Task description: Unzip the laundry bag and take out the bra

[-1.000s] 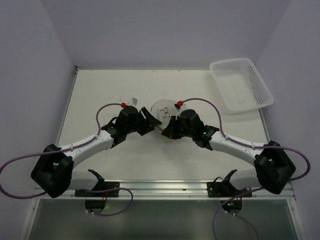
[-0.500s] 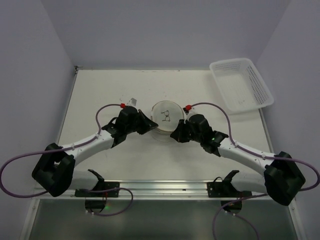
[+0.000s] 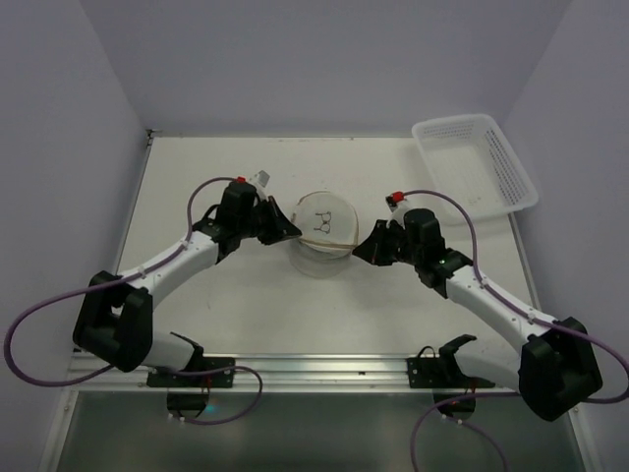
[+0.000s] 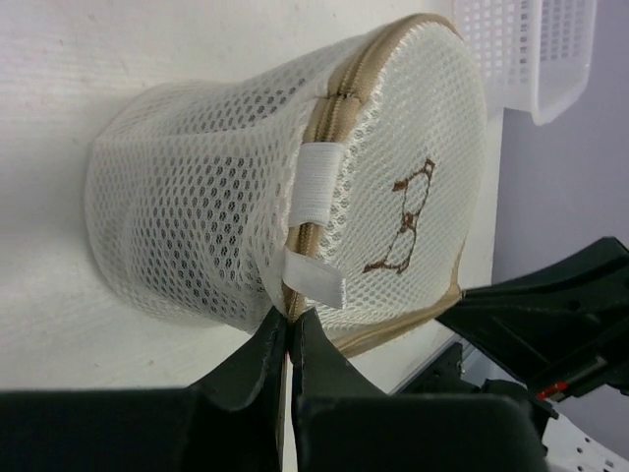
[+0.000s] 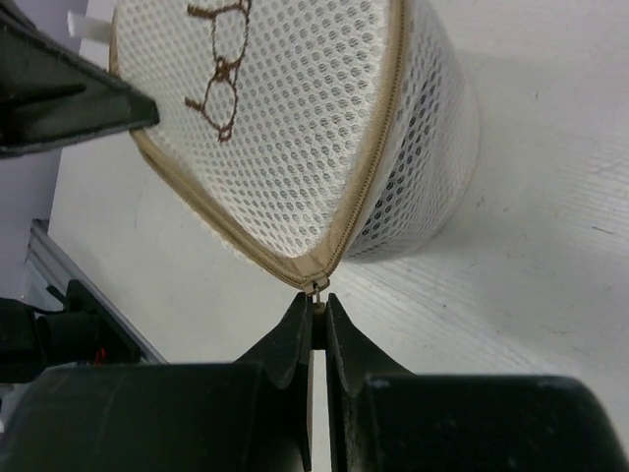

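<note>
At the near edge, the two arm bases are seen bolted to the rail, and both arms are stretched inward over the table [image 3: 197, 177]. The laundry bag [image 3: 322, 236] is found near the middle of the table, between the two grippers, pulled up into a drum shape with its base on the surface and its printed face tilted upward.

On the left wrist view, the left gripper [image 4: 290, 324] is seen with its jaws pressed almost together, only a thin slit left between them. The bag's tan rim [image 4: 339, 88] is pinched there, just below a white fabric tab [image 4: 314, 278].

On the right wrist view, the jaws of the right gripper [image 5: 314, 310] are likewise drawn nearly together, and the small metal zipper pull [image 5: 316, 288] at the corner of the rim is clamped between them. The zipper is seen closed along the visible edge.

The bra outline [image 3: 324, 221] is shown on the upper face. Farther off, at the far right corner, a white perforated basket [image 3: 474, 165] is set well apart from the bag.
</note>
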`<state>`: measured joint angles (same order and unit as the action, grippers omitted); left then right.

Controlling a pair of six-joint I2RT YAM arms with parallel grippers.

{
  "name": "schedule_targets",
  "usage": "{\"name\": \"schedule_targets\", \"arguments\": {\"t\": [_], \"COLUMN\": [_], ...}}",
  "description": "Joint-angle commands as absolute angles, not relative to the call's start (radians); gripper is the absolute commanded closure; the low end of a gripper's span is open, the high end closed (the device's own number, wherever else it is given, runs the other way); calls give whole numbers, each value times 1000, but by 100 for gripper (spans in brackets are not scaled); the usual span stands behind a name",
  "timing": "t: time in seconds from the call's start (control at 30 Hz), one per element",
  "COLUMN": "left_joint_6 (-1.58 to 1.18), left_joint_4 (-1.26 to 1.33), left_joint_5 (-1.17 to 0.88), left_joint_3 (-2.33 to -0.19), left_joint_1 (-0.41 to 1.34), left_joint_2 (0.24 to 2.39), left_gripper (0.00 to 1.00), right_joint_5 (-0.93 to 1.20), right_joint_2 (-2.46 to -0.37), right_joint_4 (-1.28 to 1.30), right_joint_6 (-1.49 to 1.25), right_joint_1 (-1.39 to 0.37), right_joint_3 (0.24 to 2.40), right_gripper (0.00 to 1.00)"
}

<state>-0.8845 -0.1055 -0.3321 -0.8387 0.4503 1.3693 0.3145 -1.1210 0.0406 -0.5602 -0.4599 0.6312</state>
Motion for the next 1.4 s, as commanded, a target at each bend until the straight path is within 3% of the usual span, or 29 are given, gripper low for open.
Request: {"name": "schedule_targets", "arguments": {"t": [0.0, 0.13, 0.17, 0.23, 0.27, 0.37, 0.47, 0.63, 0.83, 0.93, 0.97, 1.07, 1.37], "left_joint_6": [-726, -747, -761, -810, -825, -886, -942, -1003, -1063, -1071, -1068, -1036, -881], "left_joint_4": [-215, -229, -226, -190, -175, -121, -109, -67, -22, -18, -26, -78, -202], "left_joint_5": [-264, -345, -363, -397, -402, -400, -384, -355, -296, -282, -269, -215, -334], "left_joint_3": [-977, -1191, -1207, -1194, -1172, -1053, -932, -842, -818, -816, -818, -833, -788], "left_joint_1": [371, 364, 364, 364, 364, 364, 364, 435, 569, 578, 577, 568, 416], "left_joint_2": [1477, 1612, 1641, 1641, 1616, 1525, 1432, 1359, 1411, 1440, 1431, 1395, 1312], "left_gripper": [100, 91, 85, 68, 42, 7, 1, 10, 32, 55, 71, 99, 100], "right_joint_5": [301, 288, 291, 282, 275, 245, 232, 232, 233, 221, 215, 184, 186], "right_joint_2": [-1155, -1239, -1277, -1314, -1342, -1383, -1407, -1430, -1425, -1413, -1398, -1358, -1134], "right_joint_4": [83, 51, 40, 6, 6, -29, -32, -28, -29, -14, -9, 43, 178], "right_joint_6": [-580, -636, -670, -707, -733, -761, -753, -744, -747, -735, -721, -680, -576], "right_joint_1": [-475, -641, -656, -690, -699, -712, -715, -723, -726, -727, -727, -707, -465], "right_joint_3": [678, 739, 759, 775, 788, 817, 851, 876, 877, 867, 852, 809, 656], "right_gripper": [100, 100, 100, 100, 100, 100, 100, 100, 100, 100, 100, 100, 100]}}
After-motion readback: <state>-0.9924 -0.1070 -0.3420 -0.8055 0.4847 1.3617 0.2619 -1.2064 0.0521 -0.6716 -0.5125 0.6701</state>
